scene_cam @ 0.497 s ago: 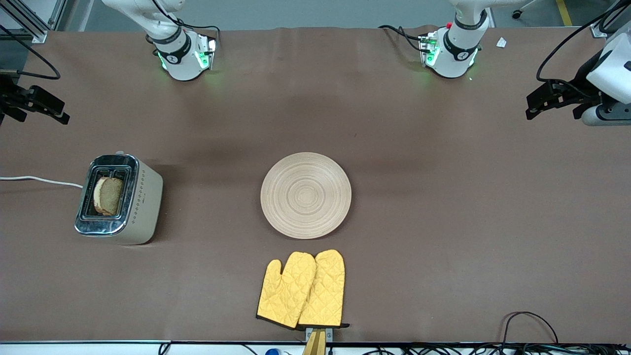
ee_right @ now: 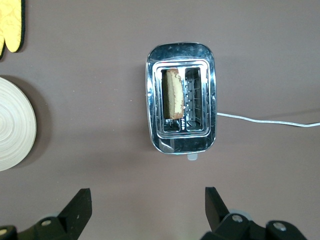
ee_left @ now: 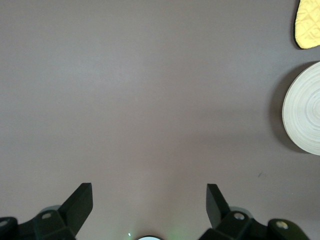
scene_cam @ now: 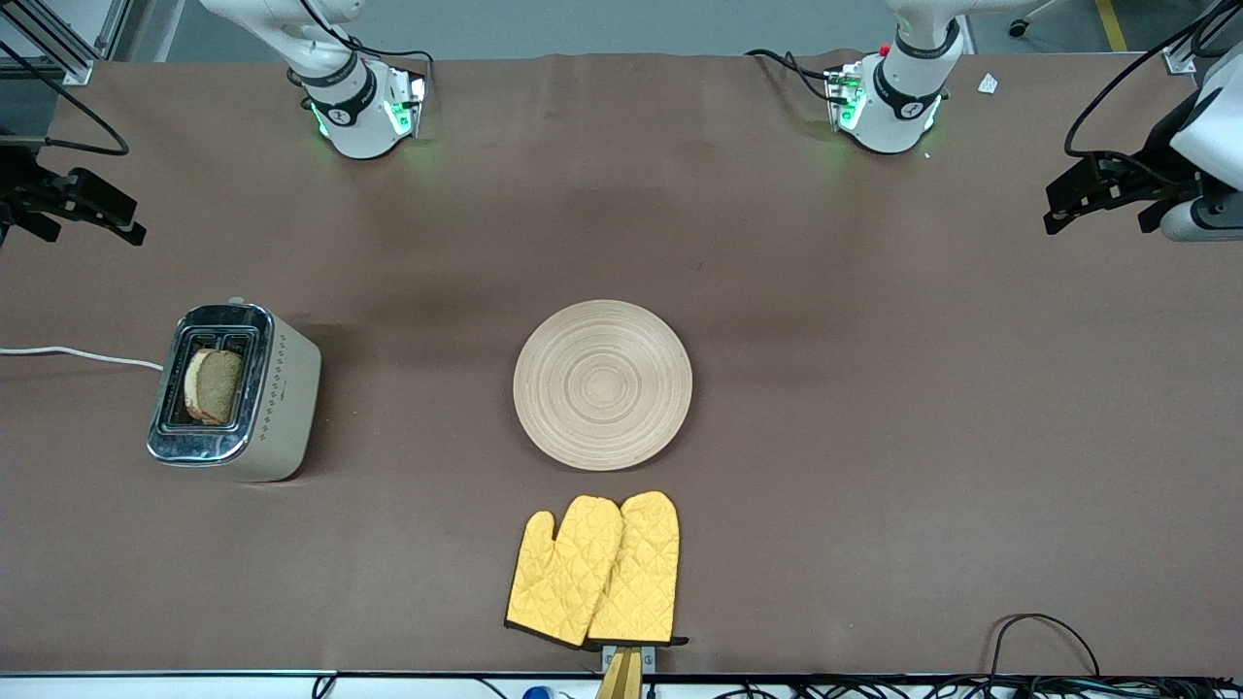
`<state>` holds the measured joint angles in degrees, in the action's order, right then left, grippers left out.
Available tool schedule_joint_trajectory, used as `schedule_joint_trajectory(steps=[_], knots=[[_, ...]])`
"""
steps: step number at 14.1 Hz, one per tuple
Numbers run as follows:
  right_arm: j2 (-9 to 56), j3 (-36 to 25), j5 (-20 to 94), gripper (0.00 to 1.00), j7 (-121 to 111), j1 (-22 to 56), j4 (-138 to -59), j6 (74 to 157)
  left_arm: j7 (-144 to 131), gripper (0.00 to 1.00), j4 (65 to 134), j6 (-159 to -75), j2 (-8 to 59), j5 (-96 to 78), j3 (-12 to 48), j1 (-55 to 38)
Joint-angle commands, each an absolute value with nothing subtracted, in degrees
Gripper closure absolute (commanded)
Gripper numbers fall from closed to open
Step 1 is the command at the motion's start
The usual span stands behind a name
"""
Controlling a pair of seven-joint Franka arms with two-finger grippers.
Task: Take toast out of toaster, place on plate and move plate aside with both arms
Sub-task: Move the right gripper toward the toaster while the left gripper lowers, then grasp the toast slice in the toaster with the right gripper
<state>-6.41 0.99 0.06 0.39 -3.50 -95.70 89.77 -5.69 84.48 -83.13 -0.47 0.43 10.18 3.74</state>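
Note:
The toast (scene_cam: 214,385) stands upright in one slot of the silver toaster (scene_cam: 277,393) toward the right arm's end of the table. It also shows in the right wrist view (ee_right: 173,93). The round wooden plate (scene_cam: 602,384) lies empty at the table's middle. My right gripper (scene_cam: 92,209) is open and empty, up in the air over the table's edge beside the toaster (ee_right: 181,142). In the right wrist view the gripper (ee_right: 147,195) is spread wide. My left gripper (scene_cam: 1068,204) is open and empty over the left arm's end of the table. In the left wrist view the gripper (ee_left: 149,192) is over bare table.
Two yellow quilted oven mitts (scene_cam: 594,570) lie nearer to the front camera than the plate. The toaster's white cord (scene_cam: 78,354) runs off the table's end. The plate's edge (ee_left: 305,115) and a mitt tip (ee_left: 307,22) show in the left wrist view.
Both grippers have shifted slightly in the air. The toast, toaster, plate and mitts have not moved.

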Motion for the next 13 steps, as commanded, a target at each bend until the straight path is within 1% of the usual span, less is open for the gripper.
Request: schedule_joint_trajectory(steps=[1,4,5,10,13], knots=[[-7.3,0.97,-0.7,0.0,-0.09,-3.34,-95.72,90.87,-3.95,0.0,80.95,-82.44,2.64,1.23,9.58,4.13],[-5.28,0.88,-0.7,0.0,0.0,-3.52,-95.1,91.84,-4.83,0.0,80.95,-82.53,2.9,1.06,9.75,3.78],[-4.06,0.88,-0.7,0.0,-0.09,-3.6,-95.27,93.32,-4.83,0.0,80.95,-82.53,2.99,0.97,9.76,3.78],[5.6,0.7,-0.53,0.0,-0.09,-5.79,-95.98,98.34,-4.83,0.0,80.95,-82.62,3.78,0.7,10.02,3.34],[9.48,0.7,-0.53,0.0,-0.35,-7.47,-98.6,104.56,-4.66,0.0,80.6,-83.49,6.58,0.18,10.55,3.16]])
